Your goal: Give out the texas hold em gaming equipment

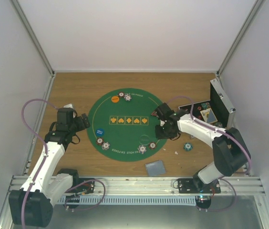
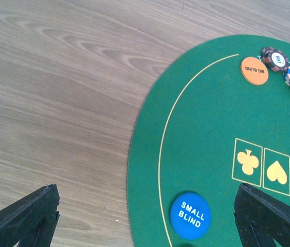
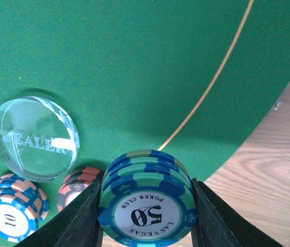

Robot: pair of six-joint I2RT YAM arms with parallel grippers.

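My right gripper (image 1: 163,125) (image 3: 146,208) is shut on a small stack of teal-and-blue "50" poker chips (image 3: 145,198), held over the right rim of the green mat (image 1: 125,138). Beside it lie a clear DEALER button (image 3: 34,138), a blue "10" chip stack (image 3: 12,216) and red chips (image 3: 75,188). My left gripper (image 1: 84,122) (image 2: 147,211) is open and empty over the mat's left edge, near the blue SMALL BLIND disc (image 2: 189,215). The orange BIG BLIND disc (image 2: 254,70) and two chip stacks (image 2: 275,59) sit at the far rim. Grey-blue cards (image 1: 155,167) lie on the wood. A red triangular marker lies at the mat's right edge.
The open silver case (image 1: 221,107) stands at the right, with items on its black lining. A teal chip stack (image 1: 188,146) sits on the wood right of the mat. More chips (image 1: 103,143) lie on the mat's near left rim. Walls enclose the table.
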